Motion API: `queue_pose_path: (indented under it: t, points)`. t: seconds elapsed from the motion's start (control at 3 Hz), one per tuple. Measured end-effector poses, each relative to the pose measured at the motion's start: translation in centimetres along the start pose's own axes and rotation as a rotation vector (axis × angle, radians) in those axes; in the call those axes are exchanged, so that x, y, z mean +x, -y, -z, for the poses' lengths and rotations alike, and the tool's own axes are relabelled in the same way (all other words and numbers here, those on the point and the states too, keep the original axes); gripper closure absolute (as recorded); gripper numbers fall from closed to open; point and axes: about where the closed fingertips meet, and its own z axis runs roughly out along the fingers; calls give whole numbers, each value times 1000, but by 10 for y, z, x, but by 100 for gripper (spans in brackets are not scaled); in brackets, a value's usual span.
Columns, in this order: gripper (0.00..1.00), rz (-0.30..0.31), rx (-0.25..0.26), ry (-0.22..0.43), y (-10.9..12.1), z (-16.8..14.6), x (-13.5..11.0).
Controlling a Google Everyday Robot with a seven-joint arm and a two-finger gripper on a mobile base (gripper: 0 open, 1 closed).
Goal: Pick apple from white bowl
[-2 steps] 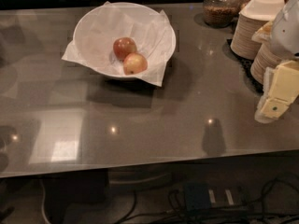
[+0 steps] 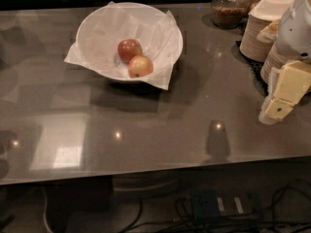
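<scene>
The white bowl [image 2: 97, 28], lined with crinkled white paper, stands on the grey table at the upper left of centre. In it lie two apples side by side. The apple [image 2: 141, 66] is the paler, yellow-orange one at the front right. A darker red apple [image 2: 129, 49] touches it behind and to the left. My gripper [image 2: 276, 111] hangs at the right edge of the view, well to the right of the bowl and above the table. It holds nothing that I can see.
Stacks of white plates [image 2: 257, 33] stand at the back right, just behind my arm. A glass jar [image 2: 229, 6] with brown contents stands at the back. The table's front edge [image 2: 146, 171] runs across the lower view, with cables on the floor below.
My gripper has shifted slightly to the left. The bowl and both apples have not moved.
</scene>
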Motion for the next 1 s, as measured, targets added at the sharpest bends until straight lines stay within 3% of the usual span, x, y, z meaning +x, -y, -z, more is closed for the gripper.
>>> queue_pose_path:
  t: [0.33,1.0]
  points:
    - [0,27,-1,74,12,-15,-24]
    - [0,-2,28,173,59,-46,-76]
